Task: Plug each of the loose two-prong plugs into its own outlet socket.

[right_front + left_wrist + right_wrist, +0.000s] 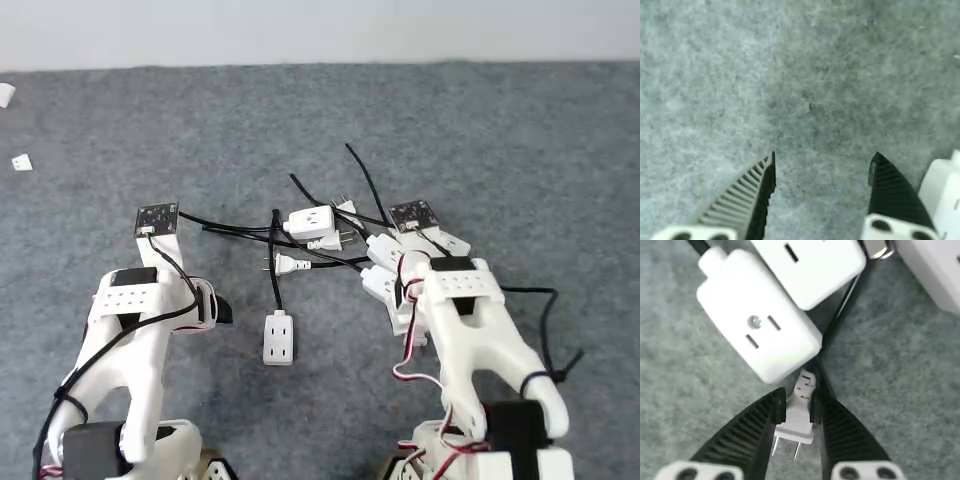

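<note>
My right gripper (799,395) is shut on a white two-prong plug (796,421) whose prongs point back toward the wrist. Just beyond its fingertips lies a white outlet socket (760,330), with a second socket (810,265) overlapping it and a third (935,265) at the edge. In the high view, that arm (455,285) sits over a cluster of sockets (385,252). Another loose plug (290,264) lies mid-table with prongs pointing left. A single socket (278,338) lies nearer the front. My left gripper (823,160) is open over bare carpet, holding nothing.
Black cables (240,228) cross the grey carpet between the arms. Another socket (310,222) and a small plug (345,208) lie behind the tangle. A white block (945,195) shows beside the left gripper's finger. Small white scraps (22,162) lie far left.
</note>
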Controlling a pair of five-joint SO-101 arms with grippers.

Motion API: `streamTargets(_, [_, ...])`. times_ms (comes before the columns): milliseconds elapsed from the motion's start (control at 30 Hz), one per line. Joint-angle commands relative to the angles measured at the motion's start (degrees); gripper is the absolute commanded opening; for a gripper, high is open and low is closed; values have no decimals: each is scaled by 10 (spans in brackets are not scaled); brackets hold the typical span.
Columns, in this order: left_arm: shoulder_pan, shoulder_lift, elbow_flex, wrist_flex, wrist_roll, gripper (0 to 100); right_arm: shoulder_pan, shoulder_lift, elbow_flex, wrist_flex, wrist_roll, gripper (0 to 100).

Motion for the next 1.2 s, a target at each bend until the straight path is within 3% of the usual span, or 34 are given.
streamTargets(0, [-4,0,-27,-13,-5,280,-7,25,-41,12,4,92])
streamTargets(733, [-2,0,-25,-13,-6,277,22,55,-97,-3,-55,89])
streamTargets(900, [-2,0,-25,-13,-6,277,19,61,-98,-5,-54,32])
streamTargets(1167, [-1,0,-24,-13,-6,276,15,60,-101,-33,-51,112])
